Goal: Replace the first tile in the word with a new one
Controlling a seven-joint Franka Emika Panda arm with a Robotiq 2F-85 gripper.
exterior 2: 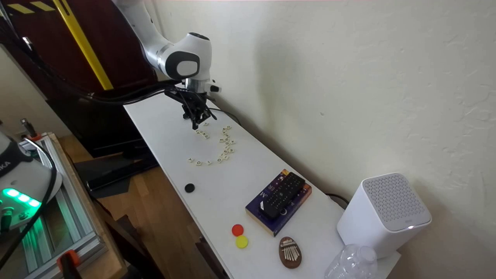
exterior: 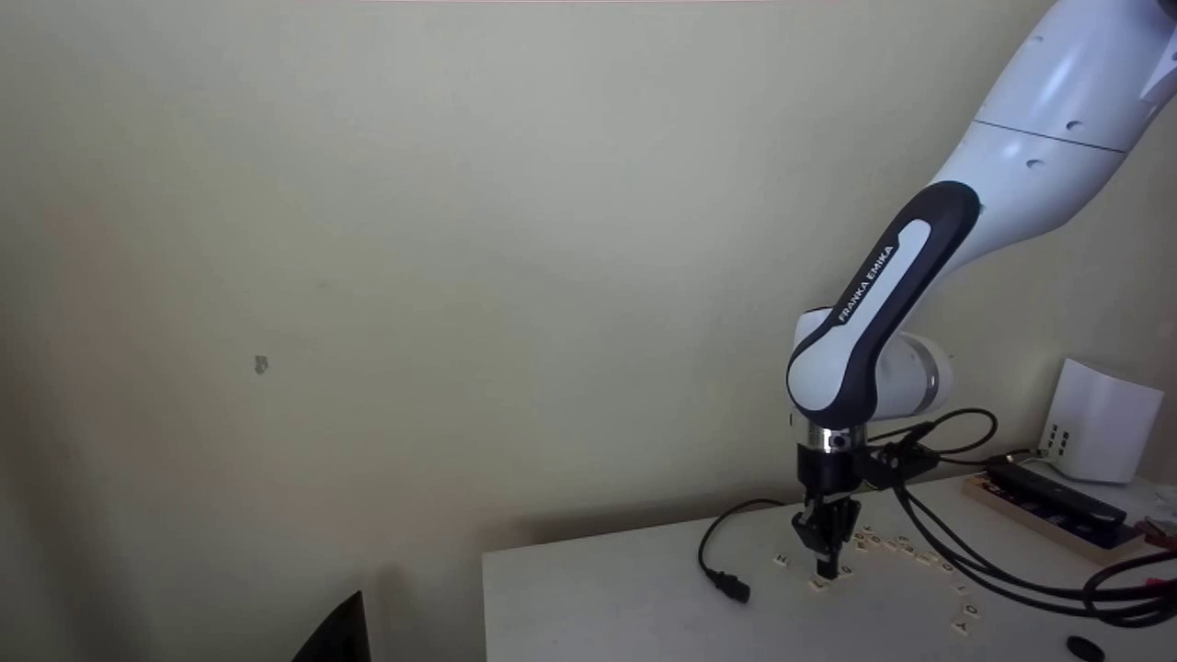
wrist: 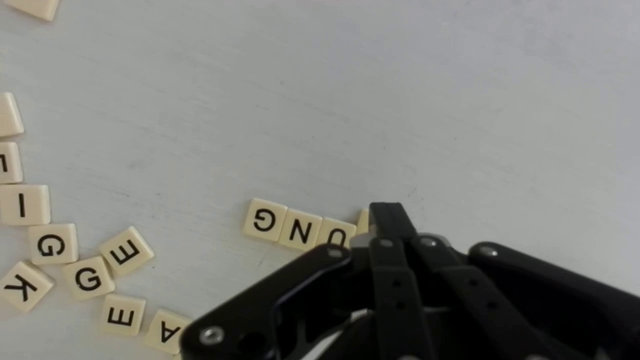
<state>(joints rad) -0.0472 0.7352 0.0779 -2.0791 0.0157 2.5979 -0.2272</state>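
White tabletop (exterior 2: 221, 197): from the wrist, the claw (wrist: 392, 220) (jaws together) partly hides the tile (wrist: 363, 223) beside U (wrist: 334, 233).

The wrist view looks down, close over tiles (wrist: 300, 229); both exterior views, farther back, share arm (exterior: 947, 221), table (exterior: 625, 598), wall (exterior: 552, 276)

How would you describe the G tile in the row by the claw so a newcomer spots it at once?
In the wrist view, find the black claw at lower right over the white table. Leftward from it, in a line, lie the U tile, N tile and G tile. Unlike the two other G tiles farther left, it ends the line, beside the N.
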